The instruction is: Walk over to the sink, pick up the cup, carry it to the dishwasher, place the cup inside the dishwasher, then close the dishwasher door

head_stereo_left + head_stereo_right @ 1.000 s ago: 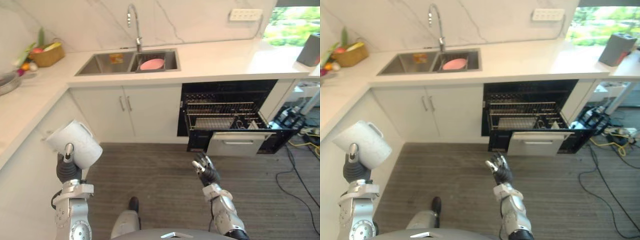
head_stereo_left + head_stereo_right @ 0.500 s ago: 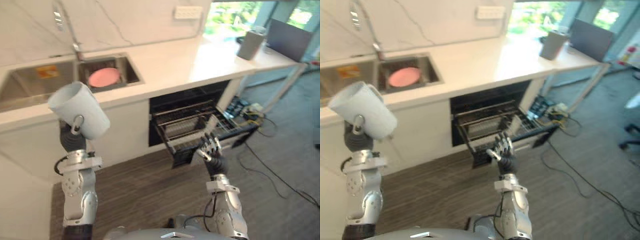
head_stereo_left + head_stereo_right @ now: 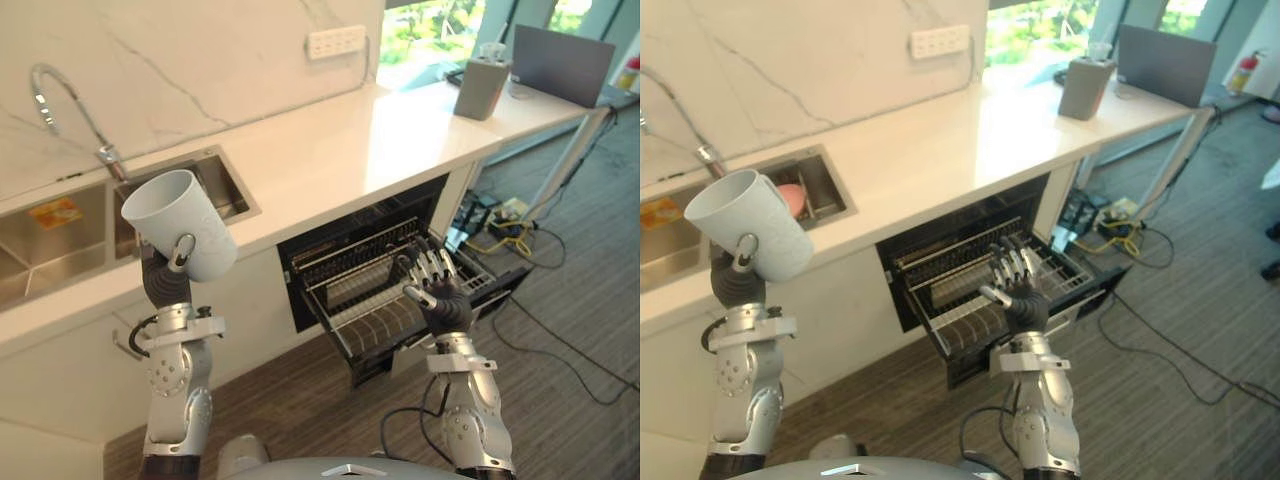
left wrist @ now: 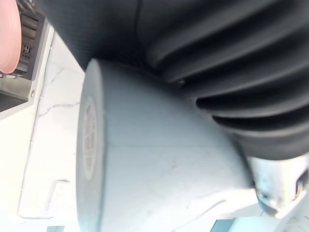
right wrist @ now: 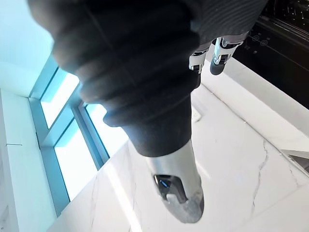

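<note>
Left hand (image 3: 163, 284) holding cup (image 3: 180, 224), fingers curling round it, raised, tilted, well apart from dishwasher rack (image 3: 362, 302). Right hand (image 3: 441, 297) hovering before rack, fingers wide. Risk: cup slipping from tilted grip, or clipping rack wires during lowering.

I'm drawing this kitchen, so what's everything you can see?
counter: one, white, across the middle
sink: one, steel, in the counter
tap: one, silver, behind the sink
plate: one, pink, in the sink
dishwasher: one, black, under the counter, rack out
box: one, grey, on the counter's far end
cup: one, white, held up
left hand: one, silver, curled round the cup
right hand: one, silver, open before the rack
</note>
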